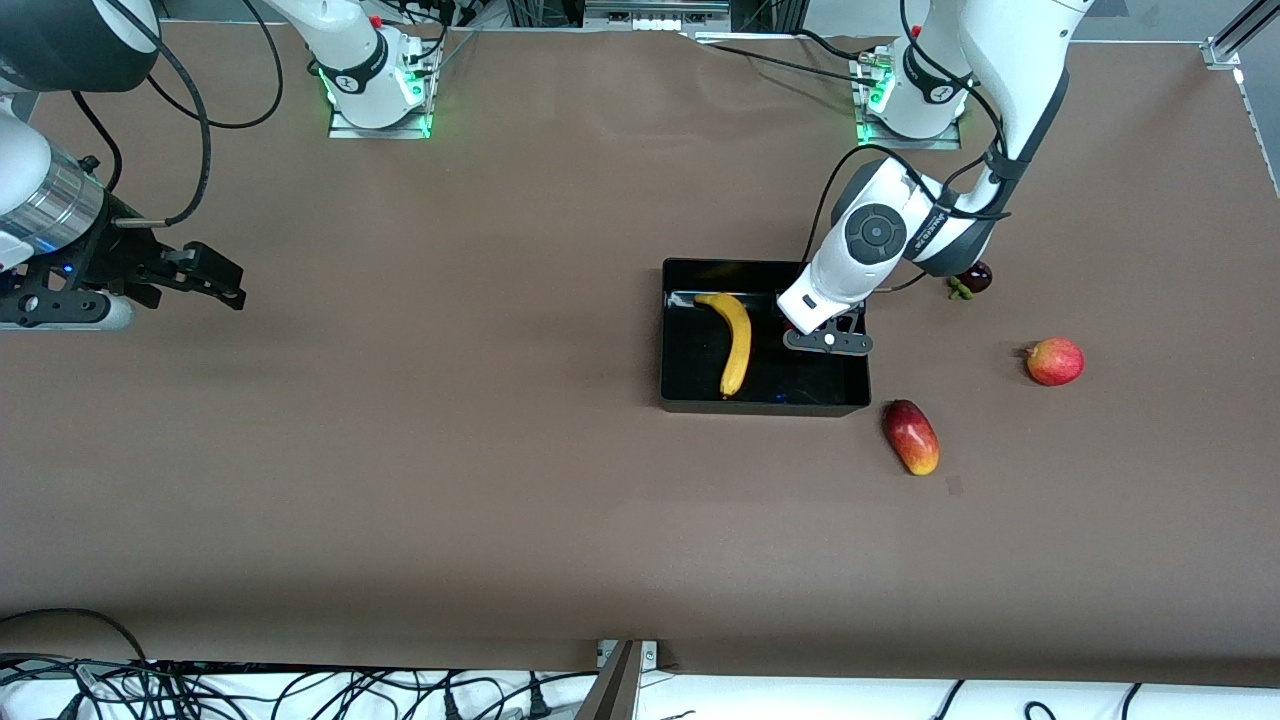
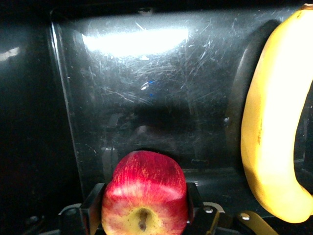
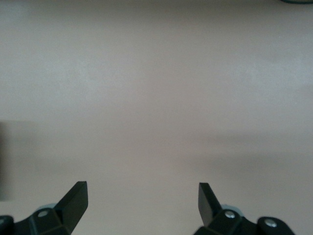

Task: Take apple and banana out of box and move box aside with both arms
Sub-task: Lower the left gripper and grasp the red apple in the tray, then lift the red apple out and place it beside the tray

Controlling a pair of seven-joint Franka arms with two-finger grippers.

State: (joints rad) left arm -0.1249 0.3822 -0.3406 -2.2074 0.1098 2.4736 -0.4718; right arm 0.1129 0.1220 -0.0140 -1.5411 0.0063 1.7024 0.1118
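Front view is showing the box (image 1: pixel 762 402) sitting toward the left arm's end of the table, with both fruits inside it, so nothing is out yet. The banana (image 1: pixel 735 342) is lying in the part of the box toward the right arm's end. The left gripper (image 1: pixel 828 341) is reaching down into the part toward the left arm's end. From across the table the apple is hiding under that wrist, but the left wrist view is giving it away: the apple (image 2: pixel 145 198) is sitting squarely between the two fingers (image 2: pixel 93 208), which are pressing against its sides, so I am judging the jaws to be closing on it. It looks to be resting low in the box, so the lift is not showing yet.

The right gripper (image 1: pixel 205 272) is waiting over bare table at the right arm's end, well apart from the box, its jaws standing wide with nothing between them.

Outside the box, a mango (image 1: pixel 911 436) is lying just beside its nearer corner, a round red fruit (image 1: pixel 1054 361) is sitting farther toward the left arm's end, and a dark fruit (image 1: pixel 974 279) is peeking out under the left arm.

By my reckoning this is only the first step: the apple's lift, the banana's removal and the two-armed shove of the box are all left.
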